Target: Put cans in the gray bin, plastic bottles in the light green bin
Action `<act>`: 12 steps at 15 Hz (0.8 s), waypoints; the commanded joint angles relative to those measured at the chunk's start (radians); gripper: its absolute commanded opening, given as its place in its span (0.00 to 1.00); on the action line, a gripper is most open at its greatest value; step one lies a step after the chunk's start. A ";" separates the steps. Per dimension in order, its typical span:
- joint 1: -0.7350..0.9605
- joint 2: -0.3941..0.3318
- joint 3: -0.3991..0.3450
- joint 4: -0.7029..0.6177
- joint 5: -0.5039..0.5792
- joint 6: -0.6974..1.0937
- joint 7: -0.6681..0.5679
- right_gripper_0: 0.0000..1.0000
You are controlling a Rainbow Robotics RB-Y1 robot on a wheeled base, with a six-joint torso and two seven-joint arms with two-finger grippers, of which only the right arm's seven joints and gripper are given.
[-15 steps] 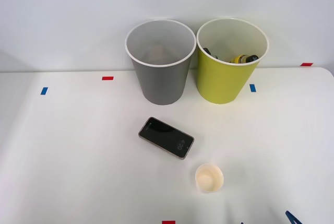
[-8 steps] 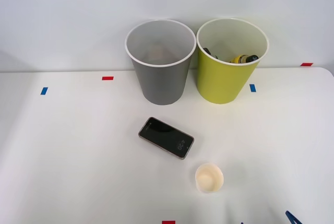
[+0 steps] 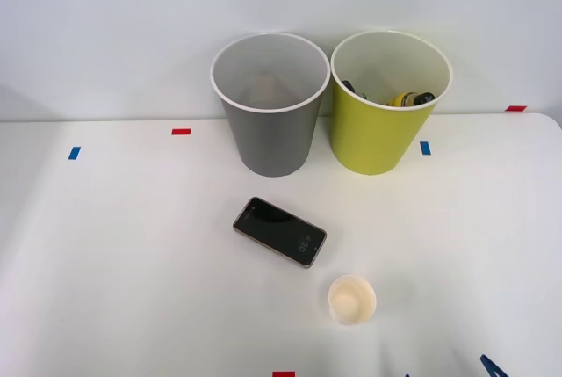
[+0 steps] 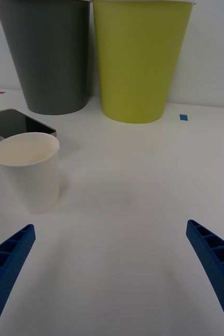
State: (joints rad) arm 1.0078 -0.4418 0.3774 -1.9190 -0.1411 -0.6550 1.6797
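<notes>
Two bins stand side by side at the far edge of the table (image 3: 105, 245) in the front view: the gray bin (image 3: 270, 131) on the left, the light green bin (image 3: 379, 135) on the right. Something pale lies dim at the gray bin's bottom, too faint to name; dark and yellow items (image 3: 406, 98), likely bottles, rest inside the green one. A phone (image 3: 279, 231) and a paper cup (image 3: 352, 299), seemingly empty, lie nearer.

From the right wrist view, the hand (image 4: 112, 273) is released, blue fingers (image 4: 7, 262) spread wide over bare table, grasping nothing. Both bins rise beyond, the cup just left. With no can left on the table, sorting looks finished; a good next move would be pulling back clear of cup and phone.
</notes>
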 commanded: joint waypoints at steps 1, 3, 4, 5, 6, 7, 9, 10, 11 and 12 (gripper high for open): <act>0.000 0.000 0.000 0.000 0.000 0.000 0.000 1.00; 0.000 0.000 0.000 0.000 0.000 0.000 0.000 1.00; 0.000 0.000 0.000 0.000 0.000 0.000 0.000 1.00; 0.000 0.000 0.000 0.000 0.000 0.000 0.000 1.00; 0.000 0.000 0.000 0.000 0.000 0.000 0.000 1.00; 0.000 0.000 0.000 0.000 0.000 0.000 0.000 1.00; 0.000 0.000 0.000 0.000 0.000 0.000 0.000 1.00; 0.000 0.000 0.000 0.000 0.000 0.000 0.000 1.00; 0.000 0.000 0.000 0.000 0.000 0.000 0.000 1.00; 0.000 0.000 0.000 0.000 0.000 0.000 0.000 1.00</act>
State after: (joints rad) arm 1.0078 -0.4418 0.3774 -1.9190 -0.1412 -0.6550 1.6797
